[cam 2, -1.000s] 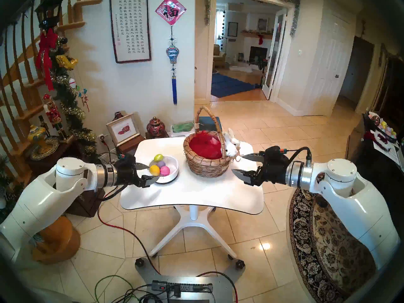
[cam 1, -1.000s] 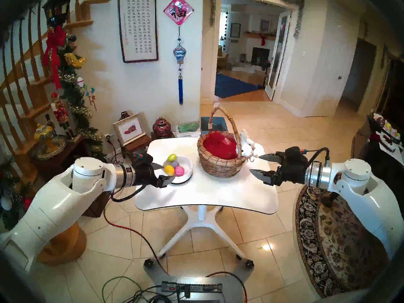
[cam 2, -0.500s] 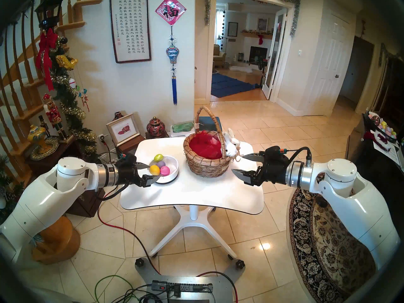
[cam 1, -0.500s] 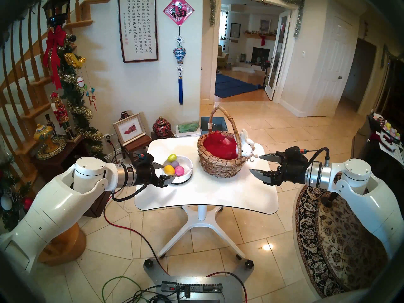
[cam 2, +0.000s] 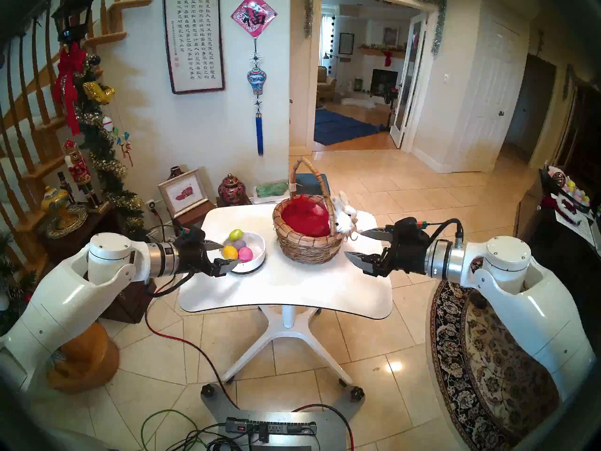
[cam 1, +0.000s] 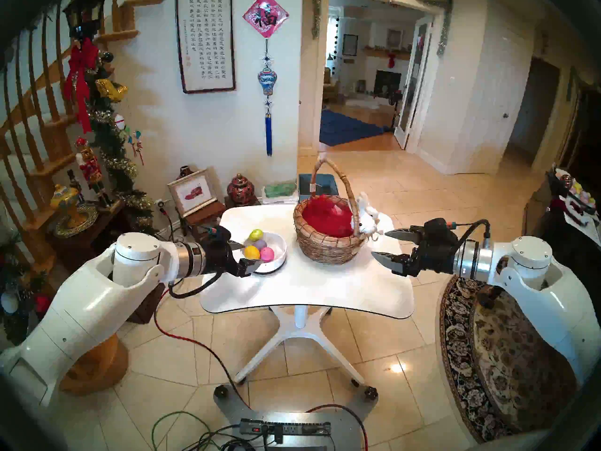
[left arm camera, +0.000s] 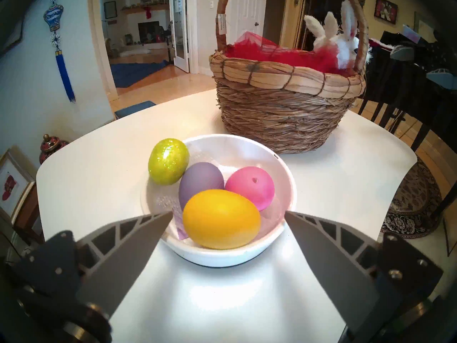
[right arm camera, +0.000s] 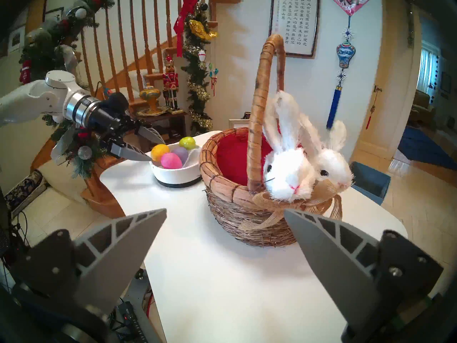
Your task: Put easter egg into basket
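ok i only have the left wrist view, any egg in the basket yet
observer: none. The head view shows only red lining inside the basket.
operator: where's the right pincer
observer: the right pincer is open and empty, close by the bunny on the basket's far side from you.
operator: how low is my left pincer
observer: seen from the side, the left pincer has its tips about level with the bowl rim, flanking the yellow egg.

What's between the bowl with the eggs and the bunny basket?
Nothing. In the left wrist view only bare white table shows between the white bowl and the wicker basket; they stand apart.
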Motion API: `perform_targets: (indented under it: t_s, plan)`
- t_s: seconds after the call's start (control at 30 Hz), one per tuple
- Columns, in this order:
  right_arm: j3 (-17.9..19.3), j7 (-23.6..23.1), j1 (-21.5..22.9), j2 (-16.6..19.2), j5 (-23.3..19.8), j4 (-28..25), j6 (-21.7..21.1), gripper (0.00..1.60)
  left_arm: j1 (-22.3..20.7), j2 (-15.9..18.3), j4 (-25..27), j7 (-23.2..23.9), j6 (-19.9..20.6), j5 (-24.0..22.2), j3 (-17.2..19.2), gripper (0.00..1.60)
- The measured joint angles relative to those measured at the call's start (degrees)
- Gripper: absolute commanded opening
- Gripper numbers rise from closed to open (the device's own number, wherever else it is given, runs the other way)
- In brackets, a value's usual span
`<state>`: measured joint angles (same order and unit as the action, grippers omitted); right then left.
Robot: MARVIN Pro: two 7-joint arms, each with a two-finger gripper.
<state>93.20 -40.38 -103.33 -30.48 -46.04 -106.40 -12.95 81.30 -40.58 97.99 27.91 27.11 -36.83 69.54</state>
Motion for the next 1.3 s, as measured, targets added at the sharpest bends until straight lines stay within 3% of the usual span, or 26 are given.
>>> perform_targets:
  t_s: [0.43,0.53,0.63,0.7,1.03,1.3]
  plan:
    - [0.00,0.00,0.00,0.00,0.00,0.00,0.00,1.60,-0.13,-0.65,-0.19,0.30,0.34,0.41,0.06,1.59]
    - [0.00,0.00,0.00,0.00,0.00,0.00,0.00,1.60,-0.13,-0.75,-0.19,0.23,0.41,0.43,0.08,1.44]
    - [0.00,0.00,0.00,0.00,0.00,0.00,0.00,1.60,-0.13,-0.84,-0.19,0.14,0.48,0.46,0.10,1.14]
    - [0.00,0.00,0.00,0.00,0.00,0.00,0.00,1.60,-0.13,-0.88,-0.19,0.12,0.52,0.48,0.11,1.04]
    - [0.00,0.00,0.00,0.00,0.00,0.00,0.00,1.60,-0.14,-1.05,-0.20,0.02,0.72,0.57,0.19,0.99]
    - [0.00,0.00,0.00,0.00,-0.01,0.00,0.00,1.60,-0.09,-0.94,-0.01,-0.02,0.56,0.38,0.89,0.80]
